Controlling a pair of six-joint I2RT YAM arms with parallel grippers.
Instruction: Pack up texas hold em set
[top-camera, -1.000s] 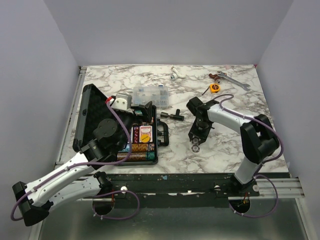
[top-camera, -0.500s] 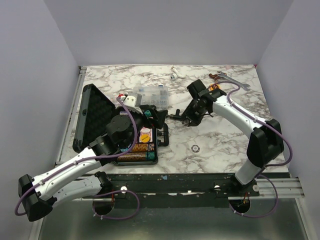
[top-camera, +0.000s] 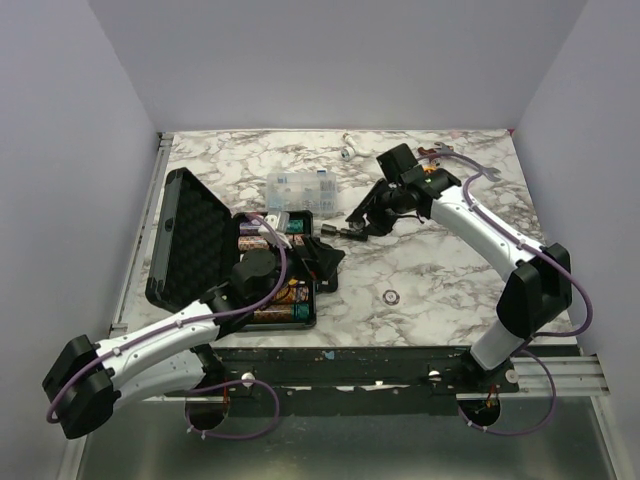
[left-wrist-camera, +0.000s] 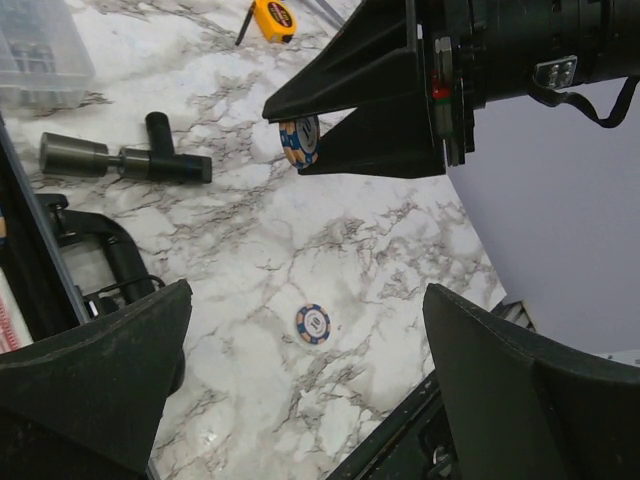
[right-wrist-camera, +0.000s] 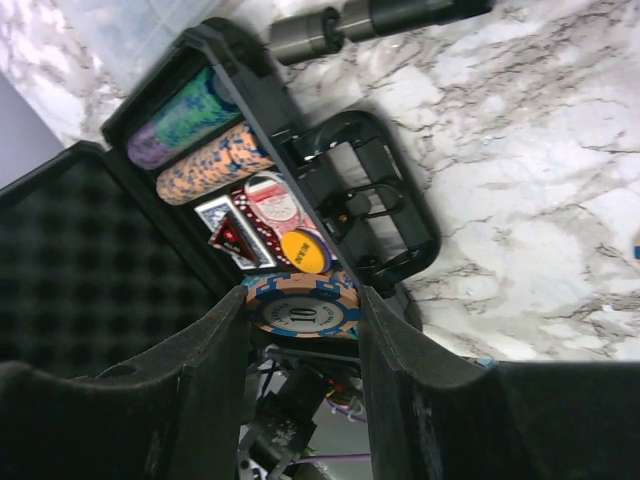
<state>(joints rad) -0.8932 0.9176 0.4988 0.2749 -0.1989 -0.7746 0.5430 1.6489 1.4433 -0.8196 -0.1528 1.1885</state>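
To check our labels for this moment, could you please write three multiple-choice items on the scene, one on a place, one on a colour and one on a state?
1. Where is the loose poker chip relative to the open case?
A. Inside it
B. On the marble table, to its right
C. On its lid

2. What colour is the tape measure?
A. Red
B. Yellow
C. Green

3. What state is the right end effector in?
A. Open and empty
B. Out of view
C. Shut on a second poker chip

Answers:
1 B, as the top view shows the chip lying alone on bare marble right of the case.
2 B, as the left wrist view shows its yellow body.
3 C, as the right wrist view shows a chip pinched between both fingers.
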